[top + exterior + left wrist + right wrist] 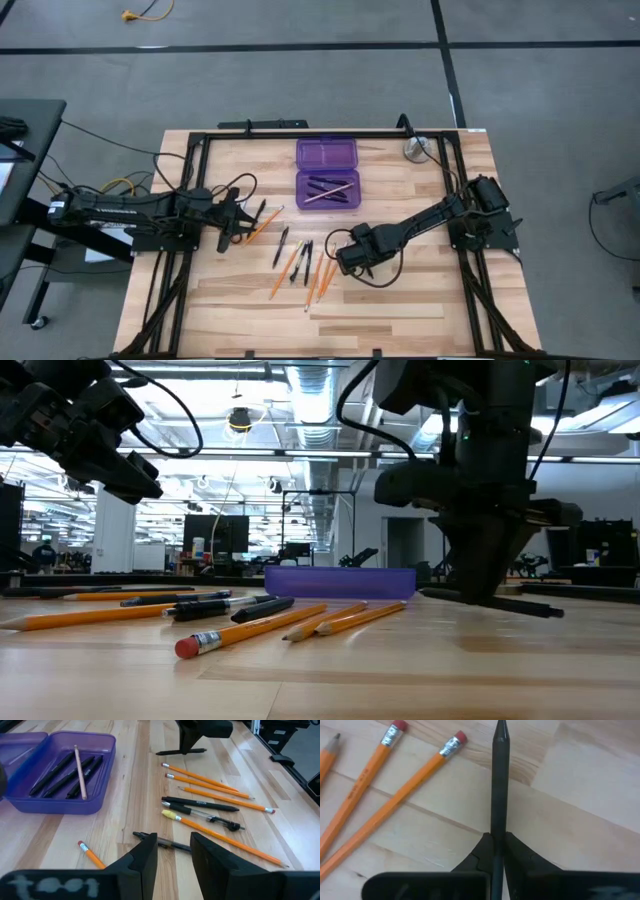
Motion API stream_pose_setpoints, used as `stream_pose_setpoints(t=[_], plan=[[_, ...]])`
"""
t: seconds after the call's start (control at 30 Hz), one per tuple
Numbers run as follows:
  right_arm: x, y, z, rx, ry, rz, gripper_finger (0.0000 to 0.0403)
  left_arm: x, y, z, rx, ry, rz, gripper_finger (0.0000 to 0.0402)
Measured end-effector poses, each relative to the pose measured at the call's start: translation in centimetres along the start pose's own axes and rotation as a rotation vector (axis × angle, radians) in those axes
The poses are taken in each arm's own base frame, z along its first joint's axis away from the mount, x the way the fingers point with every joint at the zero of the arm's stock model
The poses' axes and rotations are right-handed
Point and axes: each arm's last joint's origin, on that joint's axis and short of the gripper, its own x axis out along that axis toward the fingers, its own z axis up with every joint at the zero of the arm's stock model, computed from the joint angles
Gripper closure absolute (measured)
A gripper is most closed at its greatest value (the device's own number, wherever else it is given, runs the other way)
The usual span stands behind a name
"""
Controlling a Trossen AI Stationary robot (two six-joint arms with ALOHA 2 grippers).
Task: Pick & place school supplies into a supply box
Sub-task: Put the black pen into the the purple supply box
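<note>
Two pencils (395,775) beside (clamped) pen (500,785)

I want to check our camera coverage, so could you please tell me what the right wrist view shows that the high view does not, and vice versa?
Only the right wrist view shows the right gripper shut on a black pen, with red erasers on two orange pencils beside it. Only the high view shows the purple supply box holding pens and a pale pencil, the left gripper above a pen and pencil, and a round silver object. Both show the wooden table and loose orange pencils.
</note>
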Motion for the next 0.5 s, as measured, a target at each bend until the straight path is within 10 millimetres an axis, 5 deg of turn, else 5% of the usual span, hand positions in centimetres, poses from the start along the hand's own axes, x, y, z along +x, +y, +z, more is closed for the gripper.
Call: stream_pose_setpoints(t=[0.5], plan=[[0.0,-0.1,1.0,-0.022,0.001,0.002,0.0395,0.0,0.0,0.0,0.0,-0.003,-0.001,0.0297]])
